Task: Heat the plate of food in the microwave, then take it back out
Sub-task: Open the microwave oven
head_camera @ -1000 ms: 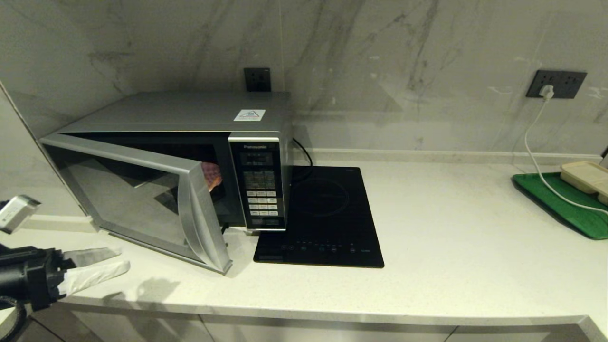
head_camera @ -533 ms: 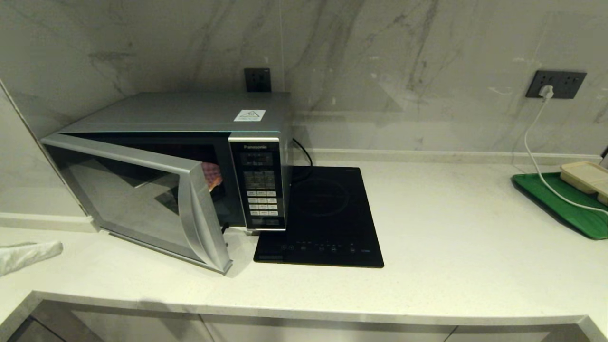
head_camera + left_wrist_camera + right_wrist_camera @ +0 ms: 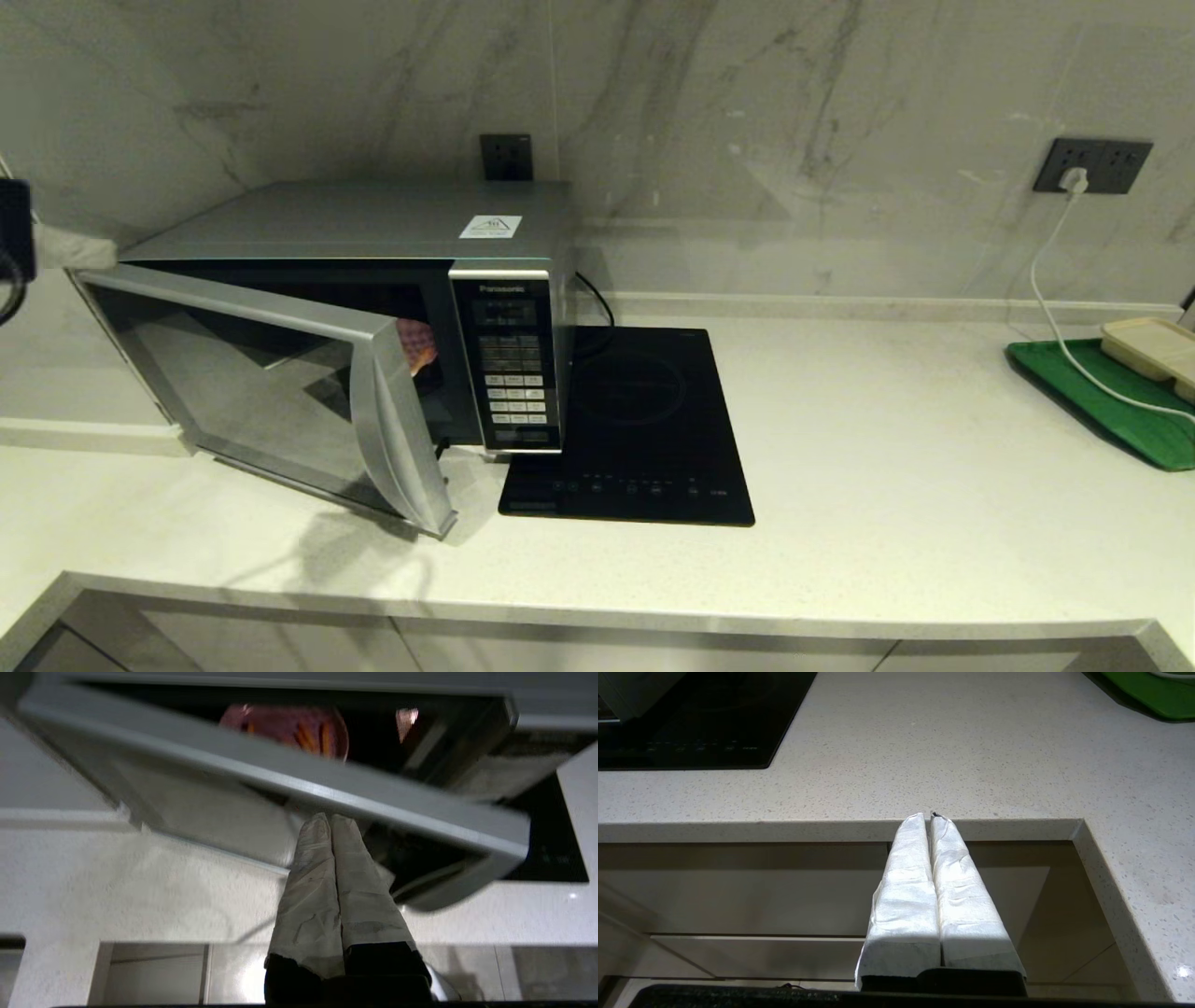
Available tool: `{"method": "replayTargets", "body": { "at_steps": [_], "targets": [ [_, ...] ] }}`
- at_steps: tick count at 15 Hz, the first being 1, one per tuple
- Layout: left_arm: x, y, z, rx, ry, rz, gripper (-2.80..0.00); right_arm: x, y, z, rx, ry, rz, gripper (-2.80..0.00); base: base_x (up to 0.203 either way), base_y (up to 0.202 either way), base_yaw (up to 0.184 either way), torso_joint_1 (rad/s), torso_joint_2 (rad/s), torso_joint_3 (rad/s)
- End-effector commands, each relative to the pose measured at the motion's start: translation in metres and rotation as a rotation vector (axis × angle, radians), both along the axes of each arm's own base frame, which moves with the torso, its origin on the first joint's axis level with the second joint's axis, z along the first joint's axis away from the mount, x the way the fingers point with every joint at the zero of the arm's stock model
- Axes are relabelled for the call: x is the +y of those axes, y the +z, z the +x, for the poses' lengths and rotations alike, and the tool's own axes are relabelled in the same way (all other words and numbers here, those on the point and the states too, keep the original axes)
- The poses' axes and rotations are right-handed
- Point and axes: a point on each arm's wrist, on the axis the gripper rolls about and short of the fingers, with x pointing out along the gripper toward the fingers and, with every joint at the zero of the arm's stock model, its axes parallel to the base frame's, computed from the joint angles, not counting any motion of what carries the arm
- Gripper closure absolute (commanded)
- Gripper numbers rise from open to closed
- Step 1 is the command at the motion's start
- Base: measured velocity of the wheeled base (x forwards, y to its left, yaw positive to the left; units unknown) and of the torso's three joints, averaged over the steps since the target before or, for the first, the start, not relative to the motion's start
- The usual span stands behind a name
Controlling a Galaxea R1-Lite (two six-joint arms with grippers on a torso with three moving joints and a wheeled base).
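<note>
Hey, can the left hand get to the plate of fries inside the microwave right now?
Probably not directly. The left hand is shut, outside the half-open microwave door, which stands between it and the plate of fries. It would likely have to swing the door wider or go around its free edge.

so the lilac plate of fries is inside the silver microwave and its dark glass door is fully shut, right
Not quite: the round lilac plastic plate of fries is inside the silver microwave, but its dark glass door hangs partly open, as the head view shows.

left gripper (image 3: 331,820) closed, tips by the half-open microwave (image 3: 299,781) door, plate of food (image 3: 285,730) inside
</note>
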Motion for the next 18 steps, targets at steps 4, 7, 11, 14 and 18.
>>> {"method": "replayTargets", "body": {
  "at_steps": [4, 7, 11, 14, 18],
  "targets": [
    [-0.043, 0.003, 0.073, 0.011, -0.020, 0.050, 0.00, 0.000, 0.000, 0.000, 0.000, 0.000, 0.000, 0.00, 0.000, 0.000, 0.000, 0.000, 0.00, 0.000],
    [-0.066, -0.004, 0.088, 0.033, 0.002, 0.107, 0.00, 0.000, 0.000, 0.000, 0.000, 0.001, 0.000, 0.00, 0.000, 0.000, 0.000, 0.000, 0.00, 0.000],
    [-0.082, -0.015, 0.090, 0.123, -0.030, 0.138, 0.00, 0.000, 0.000, 0.000, 0.002, 0.001, 0.000, 0.00, 0.000, 0.000, 0.000, 0.000, 0.00, 0.000],
    [-0.090, -0.030, 0.105, 0.188, -0.042, 0.139, 0.00, 0.000, 0.000, 0.000, 0.002, 0.001, 0.000, 0.00, 0.000, 0.000, 0.000, 0.000, 0.00, 0.000],
    [-0.095, -0.044, 0.118, 0.233, -0.044, 0.142, 0.00, 0.000, 0.000, 0.000, 0.002, 0.000, 0.000, 0.00, 0.000, 0.000, 0.000, 0.000, 0.00, 0.000]
  ]
}}
